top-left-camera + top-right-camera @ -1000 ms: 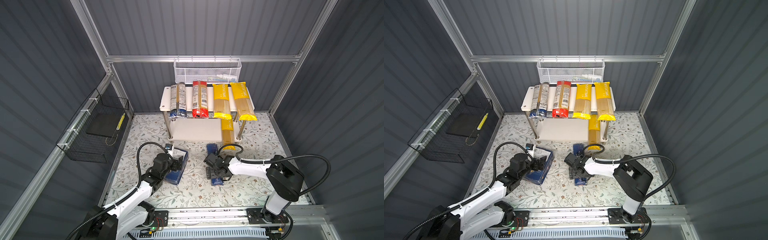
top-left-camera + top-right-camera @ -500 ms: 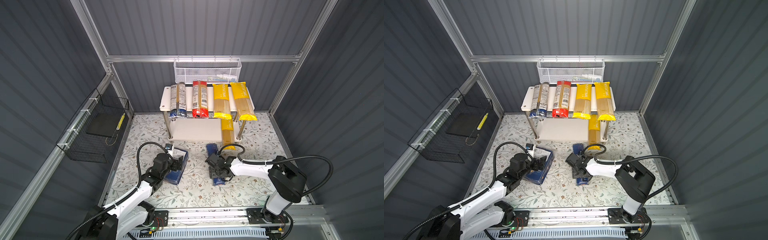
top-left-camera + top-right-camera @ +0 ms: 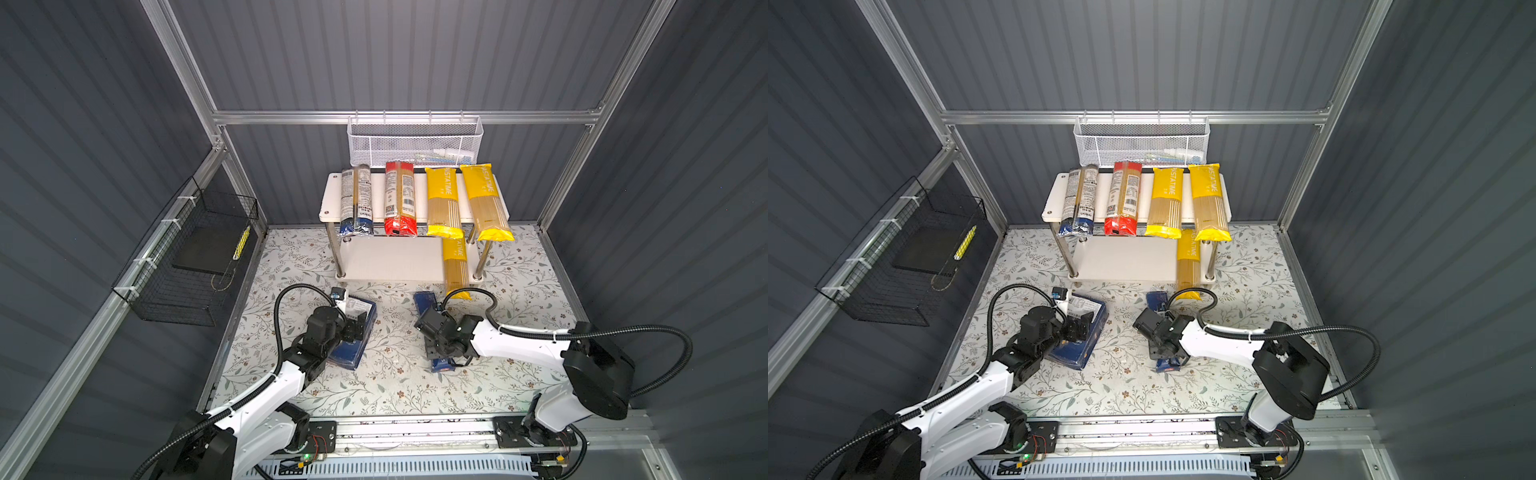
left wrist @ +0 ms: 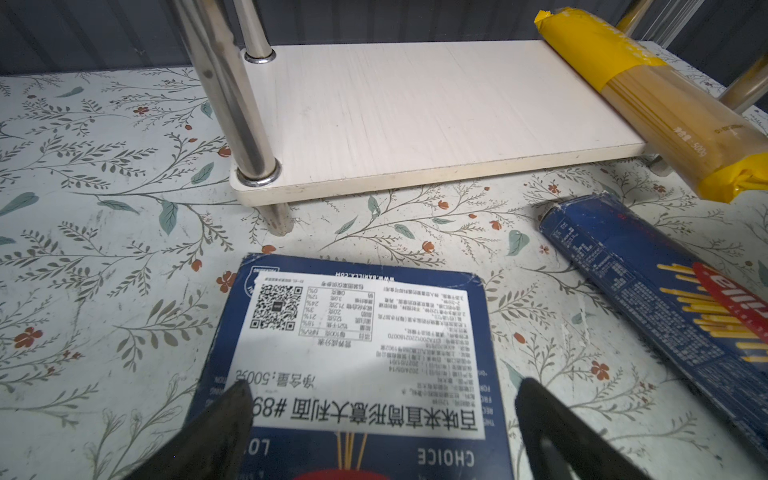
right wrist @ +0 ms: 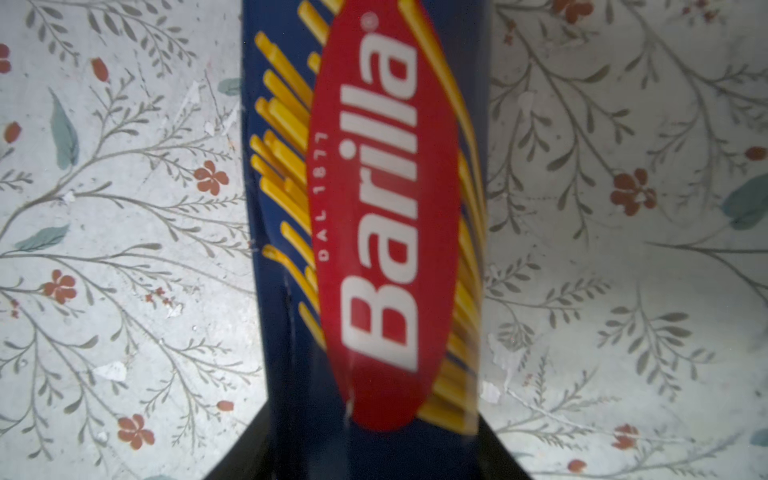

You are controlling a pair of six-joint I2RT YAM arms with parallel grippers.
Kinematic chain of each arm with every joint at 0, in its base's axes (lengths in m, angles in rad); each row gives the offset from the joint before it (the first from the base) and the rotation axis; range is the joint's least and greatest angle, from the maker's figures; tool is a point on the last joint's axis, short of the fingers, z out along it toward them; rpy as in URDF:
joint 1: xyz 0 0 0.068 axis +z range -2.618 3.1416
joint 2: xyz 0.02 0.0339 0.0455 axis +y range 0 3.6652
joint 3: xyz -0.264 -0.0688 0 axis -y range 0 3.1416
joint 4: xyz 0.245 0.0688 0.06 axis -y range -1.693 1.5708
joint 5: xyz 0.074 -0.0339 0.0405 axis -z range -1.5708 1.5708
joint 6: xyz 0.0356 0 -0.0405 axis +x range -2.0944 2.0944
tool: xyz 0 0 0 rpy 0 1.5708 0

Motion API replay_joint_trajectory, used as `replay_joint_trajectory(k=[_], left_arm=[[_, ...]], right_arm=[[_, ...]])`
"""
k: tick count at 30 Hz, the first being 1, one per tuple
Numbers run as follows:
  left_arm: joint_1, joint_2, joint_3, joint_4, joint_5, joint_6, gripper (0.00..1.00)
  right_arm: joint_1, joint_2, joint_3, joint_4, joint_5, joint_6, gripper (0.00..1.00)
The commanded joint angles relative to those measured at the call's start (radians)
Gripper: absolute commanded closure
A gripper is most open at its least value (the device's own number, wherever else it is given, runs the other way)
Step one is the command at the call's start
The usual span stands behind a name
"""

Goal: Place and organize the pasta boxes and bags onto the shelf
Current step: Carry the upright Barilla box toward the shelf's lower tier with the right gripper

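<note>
Cardboard, which I judge stiff and light: the slim box is tilted, being lifted off the floral mat, just in front of the shelf. Grip it across the narrow width near mid-length so it does not swing; the glossy print may slip. The right gripper straddles it, fingers at both long sides; they have clamped. The left gripper stands open over the wide box, which is on the mat.
</note>
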State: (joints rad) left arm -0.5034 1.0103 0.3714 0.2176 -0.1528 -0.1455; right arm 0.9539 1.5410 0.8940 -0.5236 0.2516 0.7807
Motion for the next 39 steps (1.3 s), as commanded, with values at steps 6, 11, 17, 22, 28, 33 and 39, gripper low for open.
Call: replay_joint_trajectory(k=[6,11,17,22,28,33,39], left_arm=[[-0.004,0.005,0.027,0.002,0.012,0.01,0.01],[-0.004,0.004,0.027,0.002,0.012,0.01,0.01],[-0.004,0.004,0.027,0.002,0.013,0.01,0.01],[-0.004,0.006,0.027,0.002,0.013,0.01,0.01],[-0.004,0.002,0.027,0.002,0.018,0.013,0.01],[-0.004,-0.001,0.024,0.002,0.019,0.01,0.01],[-0.004,-0.003,0.022,0.006,0.017,0.01,0.01]], right_arm=[[0.039,-0.14,0.043,0.018,0.109,-0.018,0.56],[0.054,-0.204,0.033,0.042,0.134,-0.03,0.59],[0.06,-0.253,0.036,0.044,0.168,-0.046,0.6],[0.039,-0.249,0.071,0.025,0.204,-0.064,0.61],[-0.009,-0.195,0.14,0.062,0.227,-0.106,0.61],[-0.083,-0.147,0.166,0.163,0.176,-0.15,0.61],[-0.154,-0.071,0.209,0.246,0.151,-0.203,0.62]])
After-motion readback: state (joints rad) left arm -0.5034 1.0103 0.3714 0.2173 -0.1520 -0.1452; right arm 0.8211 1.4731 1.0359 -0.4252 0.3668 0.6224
